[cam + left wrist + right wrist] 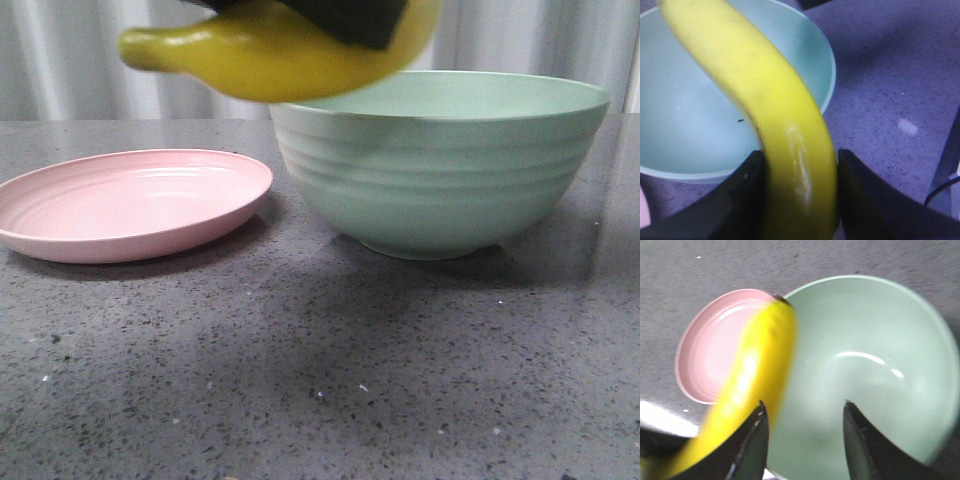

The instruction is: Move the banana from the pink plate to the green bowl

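Your left tool (799, 200) is clamped on the banana (270, 55), which hangs in the air above the near-left rim of the green bowl (440, 165), clear of the pink plate (130, 205). Carry it right, over the bowl's middle, lower it, then let go. Your right tool (802, 440) gapes empty beside the banana.

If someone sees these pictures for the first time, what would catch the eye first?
First the banana, bright yellow, held in the air by the left gripper over the near-left rim of the green bowl. Next the bowl itself, large and empty, at the right of the table. The pink plate lies empty to its left, and the right gripper hangs open above the bowl.
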You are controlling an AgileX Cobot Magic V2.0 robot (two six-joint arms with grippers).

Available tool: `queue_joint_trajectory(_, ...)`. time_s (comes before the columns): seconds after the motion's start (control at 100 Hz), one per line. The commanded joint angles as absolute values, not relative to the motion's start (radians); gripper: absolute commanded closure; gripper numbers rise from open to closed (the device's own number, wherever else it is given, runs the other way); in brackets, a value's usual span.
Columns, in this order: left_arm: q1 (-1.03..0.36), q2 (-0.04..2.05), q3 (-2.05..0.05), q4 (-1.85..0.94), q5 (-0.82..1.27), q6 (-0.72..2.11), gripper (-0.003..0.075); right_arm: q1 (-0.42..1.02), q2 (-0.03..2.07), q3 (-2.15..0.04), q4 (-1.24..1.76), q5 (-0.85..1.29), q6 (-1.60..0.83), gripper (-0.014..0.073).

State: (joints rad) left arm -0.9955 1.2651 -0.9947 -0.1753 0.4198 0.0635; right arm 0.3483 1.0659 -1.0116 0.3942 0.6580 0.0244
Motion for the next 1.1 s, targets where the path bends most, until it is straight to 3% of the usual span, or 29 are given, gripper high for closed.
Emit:
queue_joint_trajectory(0.0,-1.02,1.26,-1.033,-0.193,0.348,0.066,0.0503,0.365,1.108,-1.063,0.485,0.567,0.013,0.0307)
queue_joint_trajectory(0.72,-1.027,1.258,-1.035,-0.216,0.316,0.066,0.0503,0.365,1.273,-1.065,0.601,0.525,0.013,0.0311)
queue_joint_trajectory(0.83,-1.027,1.258,-1.035,-0.216,0.316,0.066,0.0502,0.365,1.271,-1.065,0.601,0.525,0.013,0.037)
queue_joint_trajectory(0.92,-1.025,1.258,-1.035,-0.216,0.315,0.066,0.0487,0.365,1.271,-1.065,0.601,0.527,0.013,0.0469)
queue_joint_trajectory(1.09,-1.025,1.255,-1.035,-0.208,0.303,0.066,0.0363,0.365,1.269,-1.065,0.601,0.527,0.013,0.0609)
